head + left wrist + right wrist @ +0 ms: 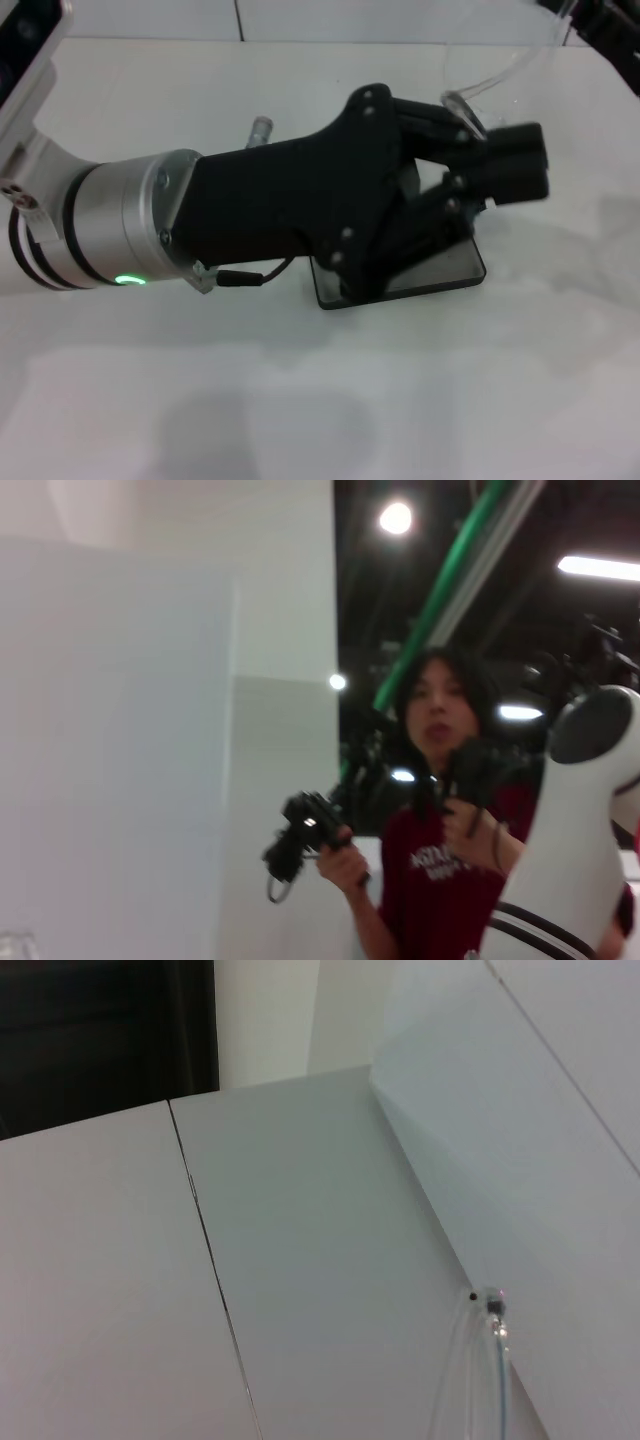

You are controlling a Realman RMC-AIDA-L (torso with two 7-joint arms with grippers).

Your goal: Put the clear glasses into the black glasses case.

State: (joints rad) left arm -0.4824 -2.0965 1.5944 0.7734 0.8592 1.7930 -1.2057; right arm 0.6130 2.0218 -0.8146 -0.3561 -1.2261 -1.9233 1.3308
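Note:
The black glasses case [445, 268] lies open on the white table, its grey lining showing, and my left arm covers most of it. My left gripper [543, 160] reaches out above the case and past its right end. Its fingers are almost closed, most likely on the end of a clear glasses arm. The clear glasses [510, 68] hang in the air behind that gripper, and one curved arm of the glasses ends near its knuckles. They rise to my right gripper [605, 30] at the top right corner, which holds them. The right wrist view shows only a clear glasses tip [497, 1360].
A small grey cylinder [260, 128] sticks up behind my left arm. The table [300, 400] is white with a dark seam [215, 1290], and a white wall panel [520, 1140] borders it. The left wrist view shows a person [440, 810] holding controllers.

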